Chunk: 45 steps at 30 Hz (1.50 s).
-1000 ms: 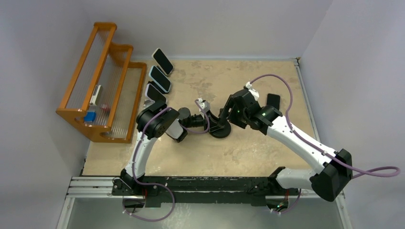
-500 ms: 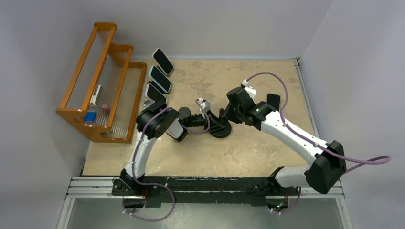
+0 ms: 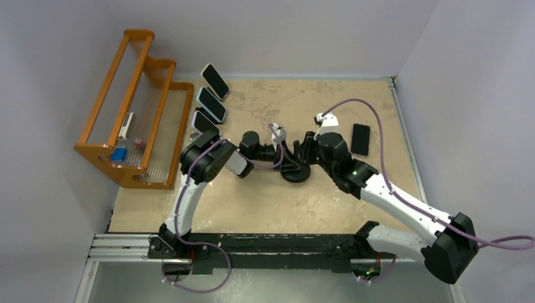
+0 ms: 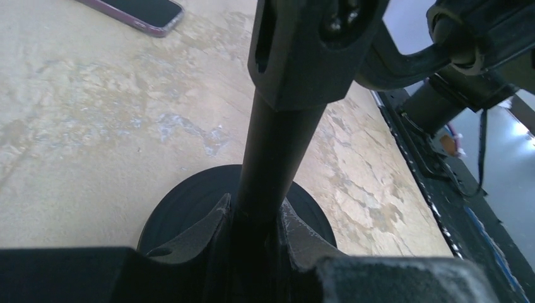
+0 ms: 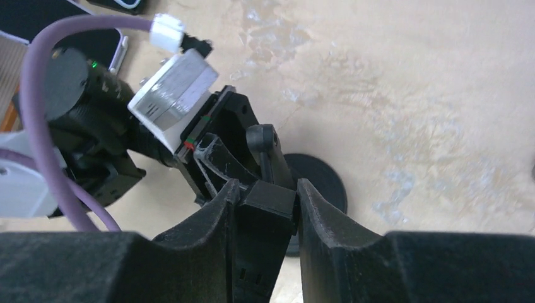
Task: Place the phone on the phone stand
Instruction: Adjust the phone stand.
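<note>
Holding left pincer (image 4: 255, 211) clamped on phone stand (image 4: 271, 145) pole above base; right pincer (image 5: 268, 196) clamped on its head. Noting phone (image 3: 360, 139) lying flat near counter (image 3: 328, 101) right edge, untouched. Judging rigid, thin, slick, screen fragile: favouring pinching across long side edges.

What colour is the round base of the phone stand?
Black. The phone stand base shows best in the left wrist view.

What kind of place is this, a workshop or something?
Probably a robotics lab test bench: a left arm and right arm bolted to a rail beside a table, plain walls boxing it in, phones and a phone stand as props.
</note>
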Each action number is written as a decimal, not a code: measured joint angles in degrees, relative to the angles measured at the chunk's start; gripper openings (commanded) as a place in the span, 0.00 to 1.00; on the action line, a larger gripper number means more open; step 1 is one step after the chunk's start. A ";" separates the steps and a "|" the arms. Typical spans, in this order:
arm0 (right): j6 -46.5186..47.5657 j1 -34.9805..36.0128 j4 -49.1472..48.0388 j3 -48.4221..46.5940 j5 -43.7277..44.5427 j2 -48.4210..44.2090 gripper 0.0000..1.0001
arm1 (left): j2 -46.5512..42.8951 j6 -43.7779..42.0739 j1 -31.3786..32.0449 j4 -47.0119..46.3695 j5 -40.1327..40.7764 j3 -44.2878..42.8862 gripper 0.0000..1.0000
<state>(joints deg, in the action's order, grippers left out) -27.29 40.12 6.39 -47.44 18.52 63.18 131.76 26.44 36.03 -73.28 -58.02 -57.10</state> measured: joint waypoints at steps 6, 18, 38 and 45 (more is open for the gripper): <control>11.26 1.11 -15.65 9.81 -0.26 -5.51 0.00 | -0.04 -0.11 -0.94 8.61 -7.45 -4.70 0.00; 23.87 4.92 -40.52 23.17 -3.06 -8.48 0.00 | 0.31 -1.33 -2.64 16.59 -19.06 -8.48 0.00; 28.24 3.19 -34.03 -2.56 8.28 -14.82 0.99 | -7.54 -12.28 -2.43 29.59 -8.52 -4.22 0.00; 16.98 -21.51 -22.03 -7.17 6.16 -3.87 0.99 | -10.38 -16.52 -2.80 32.68 1.88 -3.26 0.00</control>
<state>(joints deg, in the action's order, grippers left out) -10.31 18.61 -15.64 -54.61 24.69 59.31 121.38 9.91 33.23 -40.60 -56.14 -60.36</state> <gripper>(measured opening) 0.987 0.201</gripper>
